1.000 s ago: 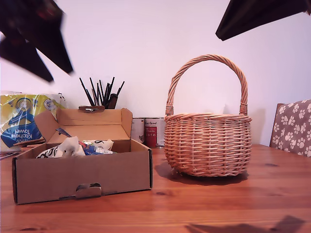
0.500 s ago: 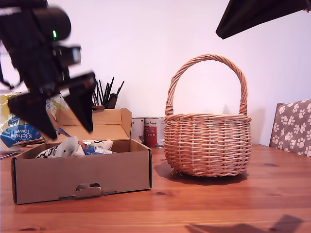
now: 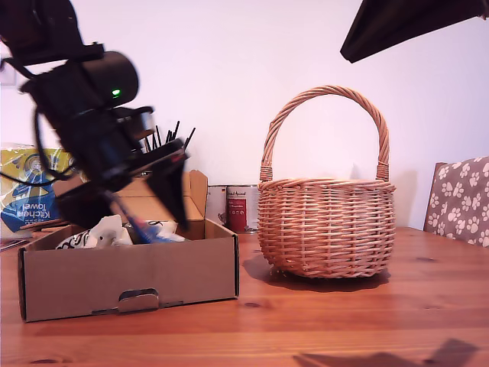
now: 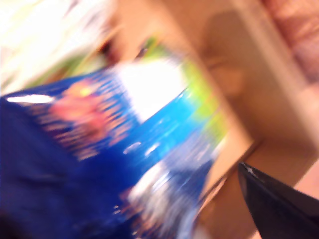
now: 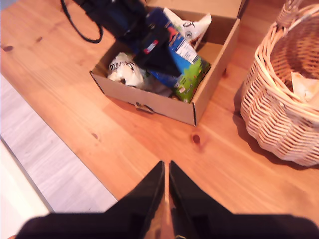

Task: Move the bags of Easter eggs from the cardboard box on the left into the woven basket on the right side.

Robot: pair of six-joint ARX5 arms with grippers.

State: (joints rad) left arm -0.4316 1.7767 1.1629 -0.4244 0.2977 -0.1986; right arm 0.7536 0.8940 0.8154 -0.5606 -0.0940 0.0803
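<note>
Half a second earlier my first claw had hung above the back of the cardboard box at the exterior view's left; it had since dropped lower and swung toward the basket side, so its dark fingers reached down into the open box among the bags of Easter eggs. It was open and not gripping anything yet; the first wrist view was badly smeared, filled by the dark blue bag with orange print, a white and green patch behind it, and one black fingertip at the edge. From the second wrist view the arm covered the middle of the box, with the blue bag, a green-and-white bag and white-grey bags lying around it inside the box walls.

My second claw hung high over the table, well apart from the box, its two fingers pressed together with nothing between them. Only a dark part of that arm showed at the top of the exterior view's right.

The woven basket stood upright on the table at the exterior view's right, near the box but not touching it; something pale lay inside it. A kitchen towel pack stood behind the box.
</note>
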